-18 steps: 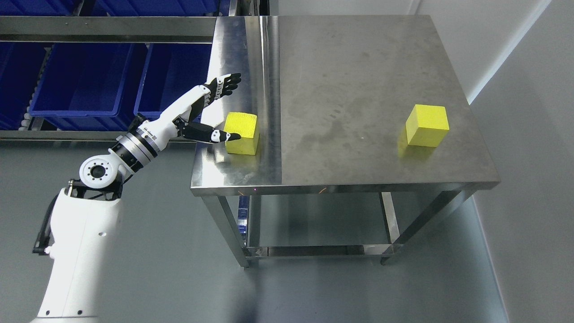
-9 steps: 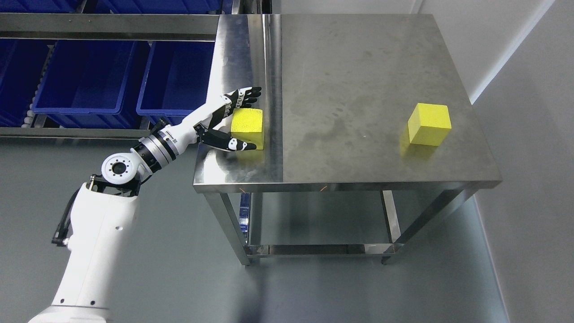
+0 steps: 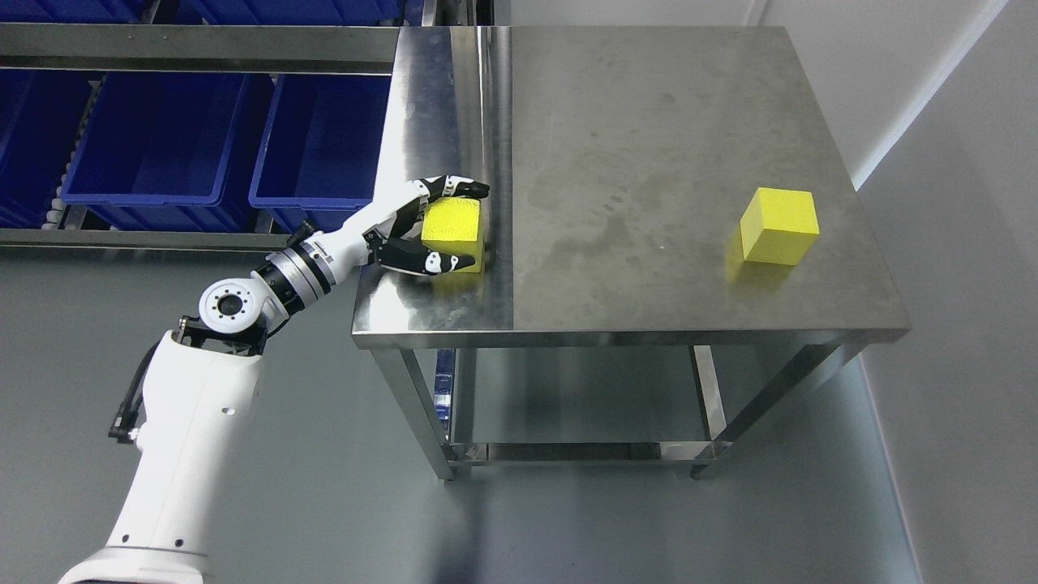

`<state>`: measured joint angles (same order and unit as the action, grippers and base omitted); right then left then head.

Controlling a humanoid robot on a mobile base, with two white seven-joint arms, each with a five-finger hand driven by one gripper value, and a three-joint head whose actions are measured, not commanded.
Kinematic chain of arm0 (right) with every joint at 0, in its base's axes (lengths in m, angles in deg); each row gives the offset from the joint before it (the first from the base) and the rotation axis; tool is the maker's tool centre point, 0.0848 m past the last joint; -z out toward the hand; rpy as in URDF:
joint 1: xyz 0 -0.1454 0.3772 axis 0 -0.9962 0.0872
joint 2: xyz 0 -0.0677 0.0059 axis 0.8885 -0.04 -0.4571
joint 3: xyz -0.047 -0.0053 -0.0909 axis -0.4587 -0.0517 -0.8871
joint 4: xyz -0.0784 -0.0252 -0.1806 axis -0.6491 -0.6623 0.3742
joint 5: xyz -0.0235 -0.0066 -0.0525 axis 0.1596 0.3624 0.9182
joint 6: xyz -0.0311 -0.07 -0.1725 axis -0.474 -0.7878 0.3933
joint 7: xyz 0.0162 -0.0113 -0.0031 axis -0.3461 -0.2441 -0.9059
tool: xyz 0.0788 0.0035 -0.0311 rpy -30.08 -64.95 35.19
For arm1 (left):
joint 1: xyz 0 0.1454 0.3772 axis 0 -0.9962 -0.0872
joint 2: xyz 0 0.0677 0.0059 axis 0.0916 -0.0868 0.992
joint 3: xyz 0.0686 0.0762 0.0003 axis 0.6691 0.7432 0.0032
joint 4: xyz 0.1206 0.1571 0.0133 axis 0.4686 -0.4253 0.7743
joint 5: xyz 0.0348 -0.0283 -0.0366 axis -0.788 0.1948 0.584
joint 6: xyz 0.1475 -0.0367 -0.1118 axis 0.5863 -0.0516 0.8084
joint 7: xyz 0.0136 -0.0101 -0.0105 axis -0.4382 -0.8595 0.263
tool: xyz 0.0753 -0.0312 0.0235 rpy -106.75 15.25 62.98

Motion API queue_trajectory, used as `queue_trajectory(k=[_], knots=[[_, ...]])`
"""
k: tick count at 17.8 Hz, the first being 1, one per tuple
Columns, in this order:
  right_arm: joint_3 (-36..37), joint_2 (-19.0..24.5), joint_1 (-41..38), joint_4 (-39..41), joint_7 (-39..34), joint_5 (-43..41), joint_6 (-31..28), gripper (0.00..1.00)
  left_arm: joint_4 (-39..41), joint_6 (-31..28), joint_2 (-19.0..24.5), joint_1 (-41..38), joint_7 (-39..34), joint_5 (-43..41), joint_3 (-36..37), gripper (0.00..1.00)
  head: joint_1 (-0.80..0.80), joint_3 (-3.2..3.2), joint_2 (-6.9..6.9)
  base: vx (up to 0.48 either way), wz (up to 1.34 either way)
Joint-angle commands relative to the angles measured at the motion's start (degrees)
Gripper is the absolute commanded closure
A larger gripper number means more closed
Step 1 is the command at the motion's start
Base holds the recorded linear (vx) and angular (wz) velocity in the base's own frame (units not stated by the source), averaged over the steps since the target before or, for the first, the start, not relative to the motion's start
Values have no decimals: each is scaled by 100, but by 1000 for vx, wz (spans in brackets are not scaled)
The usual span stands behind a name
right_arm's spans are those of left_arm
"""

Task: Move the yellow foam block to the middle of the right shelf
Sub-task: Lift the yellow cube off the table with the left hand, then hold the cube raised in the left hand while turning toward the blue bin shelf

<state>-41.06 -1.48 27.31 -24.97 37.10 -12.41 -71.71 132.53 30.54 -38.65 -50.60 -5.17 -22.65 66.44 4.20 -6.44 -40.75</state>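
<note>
A yellow foam block [image 3: 456,225] sits on the left part of the steel table [image 3: 649,122], near its front left corner. My left hand [image 3: 477,225] wraps it: the fingers [image 3: 454,186] curl over its far side and the thumb [image 3: 442,261] presses on its near side. The block rests on the tabletop. A second yellow foam block [image 3: 778,225] stands alone near the table's right edge. The right arm is out of view.
Several blue bins [image 3: 154,146] [image 3: 324,138] sit on a steel rack [image 3: 195,49] left of the table. A white wall [image 3: 957,203] runs close along the table's right side. A lower table rail [image 3: 568,450] shows beneath, above grey floor.
My left hand has moved right from beside the block and its spread fingers have closed around it. The block has shifted slightly right. The view has shifted a little.
</note>
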Motion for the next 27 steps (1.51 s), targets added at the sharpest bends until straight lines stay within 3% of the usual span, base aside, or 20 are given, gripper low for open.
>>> queue_trajectory(k=[1,3,6,7,11,12,27], knots=[[0,-100,9,100,1,0,-5,0,-171,7,-456,-22,298,85,-799,64,0,0,0,0,0],[0,-100,9,100,1,0,-5,0,-110,33,-780,13,298,242,-1203,66,0,0,0,5,13],[0,-100,9,100,1,0,-5,0,224,261,-814,417,-7,1232,-1890,66,0,-1,0,4,8],[0,-100,9,100,1,0,-5,0,286,384,-814,461,-384,1445,-1917,66,0,-1,0,-12,-7],[0,-100,17,100,1,0,-5,0,672,754,-814,532,-3290,1473,-1988,64,0,0,0,-18,-1],[0,-100,9,100,1,0,-5,0,734,798,-814,532,-3618,1473,-1988,64,0,0,0,-23,36],[0,-100,9,100,1,9,-13,0,1313,868,-814,-29,-3736,1465,-2260,63,0,-1,1,-20,434]])
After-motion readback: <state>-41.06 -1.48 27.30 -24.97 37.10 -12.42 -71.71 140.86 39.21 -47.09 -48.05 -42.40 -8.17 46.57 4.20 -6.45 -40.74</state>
